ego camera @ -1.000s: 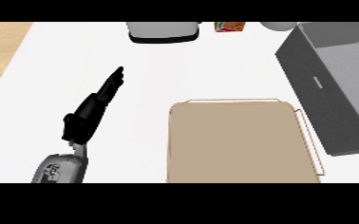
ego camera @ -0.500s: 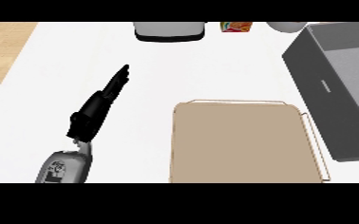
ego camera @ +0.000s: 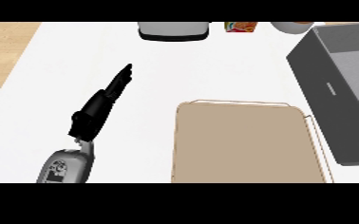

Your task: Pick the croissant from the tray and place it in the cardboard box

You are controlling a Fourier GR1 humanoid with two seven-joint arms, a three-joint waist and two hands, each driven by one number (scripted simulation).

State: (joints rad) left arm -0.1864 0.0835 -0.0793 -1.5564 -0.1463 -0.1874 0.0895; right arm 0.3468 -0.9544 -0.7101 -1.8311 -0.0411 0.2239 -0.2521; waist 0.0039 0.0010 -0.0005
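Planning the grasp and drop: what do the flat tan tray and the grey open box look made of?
The flat tan tray looks like matte wood or board: even tan face, thin raised rim. The grey open box has flat, dull grey walls; possibly cardboard, but the look leaves it open.

Bright, even light; white counter (ego camera: 210, 71) shows no shadows.

White counter (ego camera: 210, 66) bears tan tray (ego camera: 245, 142), grey box (ego camera: 336, 90).

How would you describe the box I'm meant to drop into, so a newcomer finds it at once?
Start at the tan tray at the white counter's near middle. Directly right of it, along the view's right edge, stands the grey open-topped box. It is the only dark, deep-walled container; the tray beside it is flat and pale.
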